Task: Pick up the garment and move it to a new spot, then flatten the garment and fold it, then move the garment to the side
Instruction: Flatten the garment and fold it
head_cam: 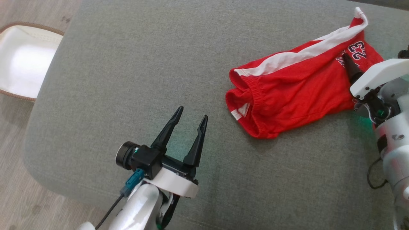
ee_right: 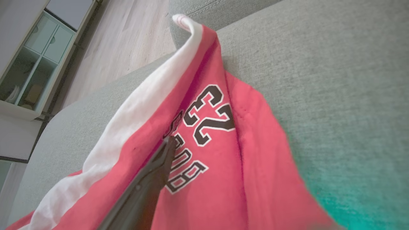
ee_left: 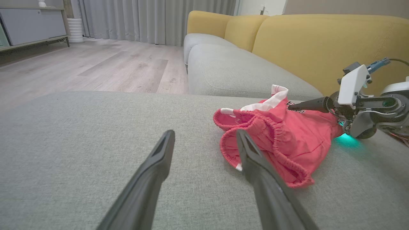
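Red shorts with a white side stripe lie on the right part of the grey cushion. The left gripper hovers over bare cushion, well apart from them, fingers spread. The right gripper reaches in from the right edge, jaws wide. One finger rests on the cloth beside the number print; the other I can't see. The shorts run diagonally, elastic waistband toward the left gripper, leg hem toward the far right corner, tip curled up.
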Robot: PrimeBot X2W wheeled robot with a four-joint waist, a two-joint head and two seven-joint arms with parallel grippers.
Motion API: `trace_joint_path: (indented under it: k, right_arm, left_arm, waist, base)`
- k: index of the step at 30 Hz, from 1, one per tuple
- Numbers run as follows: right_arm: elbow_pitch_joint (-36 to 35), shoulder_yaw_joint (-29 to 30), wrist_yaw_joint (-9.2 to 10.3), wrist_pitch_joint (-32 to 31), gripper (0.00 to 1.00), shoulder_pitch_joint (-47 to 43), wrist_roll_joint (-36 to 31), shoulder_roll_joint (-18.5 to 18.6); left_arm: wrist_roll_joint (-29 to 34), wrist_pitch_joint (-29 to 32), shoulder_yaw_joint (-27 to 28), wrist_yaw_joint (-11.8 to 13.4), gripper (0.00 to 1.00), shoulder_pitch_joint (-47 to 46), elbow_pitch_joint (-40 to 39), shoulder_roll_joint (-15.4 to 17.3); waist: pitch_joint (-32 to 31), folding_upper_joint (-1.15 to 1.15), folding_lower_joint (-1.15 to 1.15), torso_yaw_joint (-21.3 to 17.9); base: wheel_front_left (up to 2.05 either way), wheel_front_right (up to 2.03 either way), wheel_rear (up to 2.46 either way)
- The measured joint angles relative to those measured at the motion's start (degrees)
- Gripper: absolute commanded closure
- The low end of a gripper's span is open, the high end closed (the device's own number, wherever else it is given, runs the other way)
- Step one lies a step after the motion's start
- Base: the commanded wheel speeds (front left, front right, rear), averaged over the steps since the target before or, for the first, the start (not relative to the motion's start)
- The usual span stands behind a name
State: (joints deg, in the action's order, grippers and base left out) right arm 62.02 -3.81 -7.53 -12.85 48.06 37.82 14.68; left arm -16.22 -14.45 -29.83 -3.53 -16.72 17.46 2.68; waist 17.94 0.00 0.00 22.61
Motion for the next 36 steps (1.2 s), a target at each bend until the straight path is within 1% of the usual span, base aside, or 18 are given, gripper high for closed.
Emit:
trace_joint_path:
  k: [1, 6, 10, 17, 22, 27, 36]
  right_arm:
    - [0.2, -0.2, 0.00, 0.0, 1.00, 0.1, 0.0, 0.1]
    - [1.9, -0.8, 0.00, 1.0, 1.00, 0.2, 0.0, 0.3]
    - [2.4, -1.3, 0.00, 3.3, 1.00, -0.5, 1.2, -0.3]
    - [-0.1, -1.9, 0.00, 8.0, 1.00, -4.8, 5.1, -1.6]
    - [-2.1, -2.9, 0.00, 11.5, 1.00, -8.7, 7.0, -1.6]
    - [-3.4, -2.5, 0.00, 14.8, 1.00, -13.0, 8.7, -1.6]
    - [-4.0, 0.5, 0.00, 21.3, 1.00, -21.2, 9.8, -2.2]
  left_arm:
    - [0.0, 0.0, 0.0, 0.0, 0.00, 0.0, 0.0, 0.0]
    - [0.0, 0.0, 0.0, 0.0, 0.00, 0.0, 0.1, 0.0]
    - [0.0, 0.0, 0.0, 0.0, 0.00, 0.1, 0.5, 0.0]
    - [0.0, 0.0, 0.0, 0.0, 0.00, 0.7, 1.0, 0.0]
    - [0.0, 0.0, 0.5, 0.0, 0.00, 1.7, 1.2, 0.0]
    - [0.1, 0.0, 1.5, -0.1, 0.00, 3.5, 1.7, 0.0]
    - [0.4, 0.0, 2.2, -0.5, 0.00, 5.9, 2.3, 0.1]
  waist:
    - [-0.1, 0.00, 0.00, 0.1]
    - [-0.5, 0.00, 0.00, 0.2]
    - [-1.5, 0.00, 0.00, 0.0]
    - [-3.9, 0.00, 0.01, -1.3]
    - [-6.0, 0.00, 0.01, -3.1]
    - [-8.8, 0.00, 0.00, -5.1]
    - [-13.7, 0.00, 0.00, -8.3]
  base:
    - [0.00, 0.00, 0.00]
    - [0.00, 0.00, 0.00]
    - [0.00, 0.00, 0.00]
    - [0.00, 0.00, 0.00]
    - [0.00, 0.00, 0.00]
    - [0.00, 0.00, 0.00]
    - [0.00, 0.00, 0.00]
